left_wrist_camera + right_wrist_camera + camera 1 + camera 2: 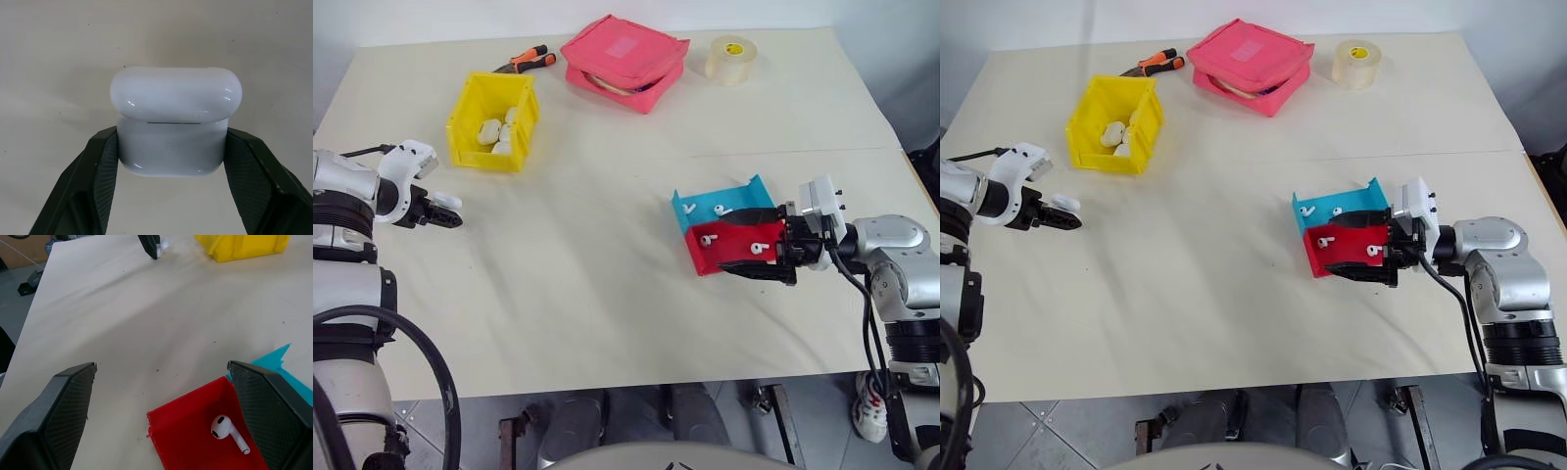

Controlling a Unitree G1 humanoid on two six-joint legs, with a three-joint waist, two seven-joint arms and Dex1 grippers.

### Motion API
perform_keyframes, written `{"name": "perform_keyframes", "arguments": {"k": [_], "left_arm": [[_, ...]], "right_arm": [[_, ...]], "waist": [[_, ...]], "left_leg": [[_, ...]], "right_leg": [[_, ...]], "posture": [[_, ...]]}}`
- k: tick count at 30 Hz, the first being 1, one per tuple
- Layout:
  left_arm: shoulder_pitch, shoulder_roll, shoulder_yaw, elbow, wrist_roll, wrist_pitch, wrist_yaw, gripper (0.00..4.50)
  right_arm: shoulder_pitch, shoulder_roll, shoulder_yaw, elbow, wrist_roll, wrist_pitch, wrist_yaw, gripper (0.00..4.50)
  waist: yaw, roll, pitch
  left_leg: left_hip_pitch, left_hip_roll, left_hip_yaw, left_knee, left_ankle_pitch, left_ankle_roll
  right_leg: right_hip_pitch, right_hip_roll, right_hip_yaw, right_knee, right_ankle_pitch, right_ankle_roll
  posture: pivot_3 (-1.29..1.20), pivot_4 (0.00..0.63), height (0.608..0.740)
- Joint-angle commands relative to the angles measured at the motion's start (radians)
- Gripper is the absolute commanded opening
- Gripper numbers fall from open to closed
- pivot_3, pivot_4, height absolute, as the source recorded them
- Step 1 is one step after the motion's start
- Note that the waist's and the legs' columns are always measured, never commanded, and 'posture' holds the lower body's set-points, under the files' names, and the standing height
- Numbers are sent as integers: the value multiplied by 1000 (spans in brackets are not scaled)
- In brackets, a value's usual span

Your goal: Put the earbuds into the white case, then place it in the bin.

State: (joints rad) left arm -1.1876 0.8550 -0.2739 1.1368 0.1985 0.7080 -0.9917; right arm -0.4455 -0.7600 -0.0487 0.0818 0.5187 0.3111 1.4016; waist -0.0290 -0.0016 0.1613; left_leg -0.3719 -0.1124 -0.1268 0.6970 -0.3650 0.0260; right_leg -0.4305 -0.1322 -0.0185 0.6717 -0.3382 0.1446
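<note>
My left gripper (448,211) is shut on the white case (176,122), lid down, held above the bare table at the left. The case also shows as a small white pebble (1064,204) at the fingertips. The yellow bin (470,110) stands further back on the left, with several white cases inside. On the right, my right gripper (751,243) stands open, one finger on either side of the red tray (732,238). One of the earbuds (227,431) lies in that tray between the fingers; another earbud (709,238) rests near its left end.
A blue tray (744,196) with two more earbuds adjoins the red one at the back. A pink zip pouch (625,61), a tape roll (732,59) and orange-handled pliers (524,61) sit along the far edge of the table.
</note>
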Motion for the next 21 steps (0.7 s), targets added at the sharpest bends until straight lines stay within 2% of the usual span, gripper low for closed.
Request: {"name": "perform_keyframes", "arguments": {"k": [1, 6, 9, 11, 17, 21], "left_arm": [[42, -5, 116, -179, -89, -119, 11, 2799], [218, -48, 206, -568, -215, -142, -55, 2799], [311, -136, 270, -763, -305, -196, -25, 2799], [353, -232, 308, -859, -368, -255, 11, 2799], [439, -505, 357, -921, -502, -580, 40, 2799], [498, -629, 307, -881, -525, -779, -36, 2799]], "right_arm": [[-1, -29, -57, -32, 20, -2, -14, 4500], [35, -54, -90, -75, 29, 11, -28, 4500], [75, -69, -123, -131, 48, 32, -56, 4500], [109, -76, -149, -172, 58, 46, -80, 4500], [188, -73, -205, -264, 58, 70, -186, 4500], [232, -86, -218, -305, -25, 75, -322, 4500]], "waist": [[2, 0, 0], [12, -1, 0], [16, -1, 0], [22, -1, 0], [29, -1, 0], [30, -1, 0]], "left_leg": [[0, 0, 0, 0, 0, 0], [-4, -1, -4, 3, -1, 1], [-4, -1, -4, 3, -1, 2], [-5, -1, -4, 3, -1, 2], [-5, 0, -1, 5, -1, 2], [-4, 0, 1, 4, -1, 2]], "right_leg": [[0, 0, 0, 0, 0, 0], [0, -1, 0, 0, 1, -1], [0, -2, 1, 0, 1, -1], [1, -2, 1, -1, 1, -1], [2, -1, 0, -4, 1, 0], [2, -1, 0, -4, 1, 0]], "posture": [[0, 150, 740], [0, 150, 740], [0, 150, 740], [0, 150, 740], [0, 150, 740], [0, 150, 740]]}}
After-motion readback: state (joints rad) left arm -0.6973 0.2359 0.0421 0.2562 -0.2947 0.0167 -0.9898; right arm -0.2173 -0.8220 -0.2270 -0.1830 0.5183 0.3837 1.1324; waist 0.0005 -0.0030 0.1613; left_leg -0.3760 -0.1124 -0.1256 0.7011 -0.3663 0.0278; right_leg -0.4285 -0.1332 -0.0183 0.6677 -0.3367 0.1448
